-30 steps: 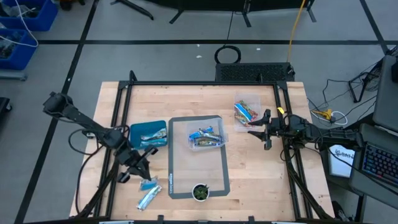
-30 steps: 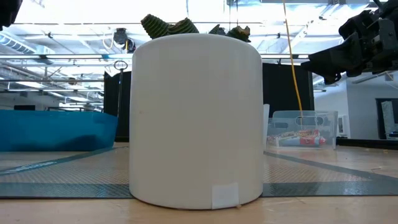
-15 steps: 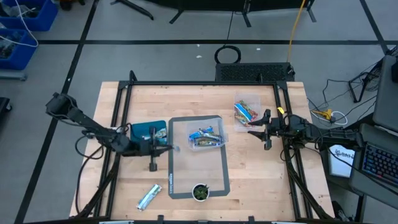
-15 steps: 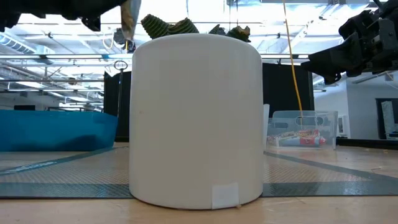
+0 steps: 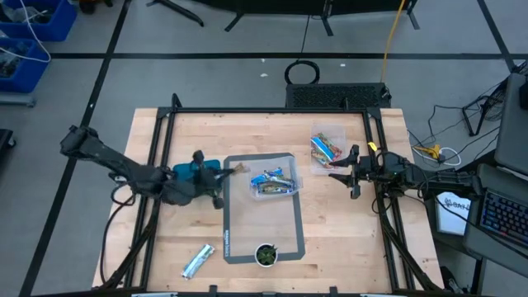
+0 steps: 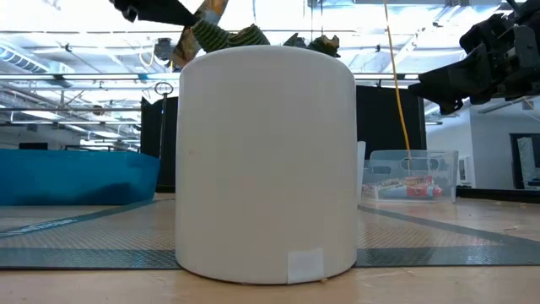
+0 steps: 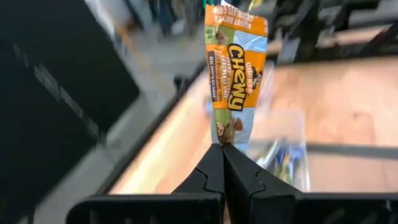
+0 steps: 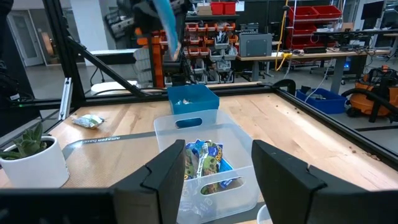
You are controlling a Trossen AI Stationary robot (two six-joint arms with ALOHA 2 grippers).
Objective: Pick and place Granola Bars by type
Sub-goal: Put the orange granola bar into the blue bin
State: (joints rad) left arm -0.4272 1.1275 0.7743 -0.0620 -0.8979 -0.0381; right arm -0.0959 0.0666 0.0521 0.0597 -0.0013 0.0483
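Granola bar (image 7: 234, 74) in an orange and pale blue wrapper stands up from the left gripper (image 7: 222, 163), whose fingers are pinched tight on its lower end. They hang in the air above the blue bin (image 5: 183, 172) and the mat's (image 5: 262, 224) left edge. Right gripper (image 5: 346, 172) waits, fingers part open, beside the clear tray (image 5: 327, 148) of bars.
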